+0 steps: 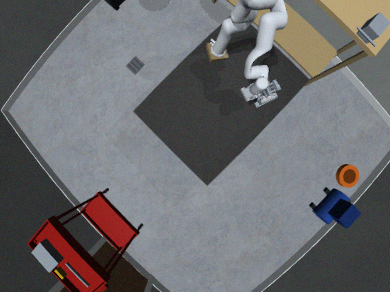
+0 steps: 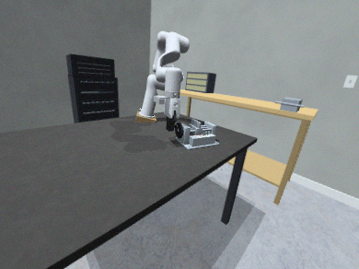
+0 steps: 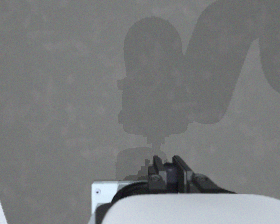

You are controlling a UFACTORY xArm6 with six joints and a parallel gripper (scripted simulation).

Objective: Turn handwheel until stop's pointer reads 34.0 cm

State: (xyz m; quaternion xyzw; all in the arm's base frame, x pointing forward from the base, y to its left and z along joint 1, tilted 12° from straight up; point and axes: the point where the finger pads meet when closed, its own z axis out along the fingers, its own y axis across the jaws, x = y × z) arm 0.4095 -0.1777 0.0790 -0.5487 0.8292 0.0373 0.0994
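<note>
A small grey stop fixture (image 2: 198, 133) stands on the dark table near its far right corner; it also shows from above (image 1: 261, 92). A dark handwheel (image 2: 179, 130) sits on its left end. My gripper (image 2: 170, 125) hangs down at the wheel and is shut on the handwheel's handle. In the wrist view the dark fingers clamp a small dark piece just above the wheel's rim and the fixture's pale plate (image 3: 107, 192). The pointer and scale are too small to read.
A wooden workbench (image 2: 258, 106) stands right behind the table, close to the arm. A black cabinet (image 2: 93, 87) stands at the back left. A red cart (image 1: 75, 247), a blue box (image 1: 337, 208) and an orange ring (image 1: 347, 175) lie on the floor far off.
</note>
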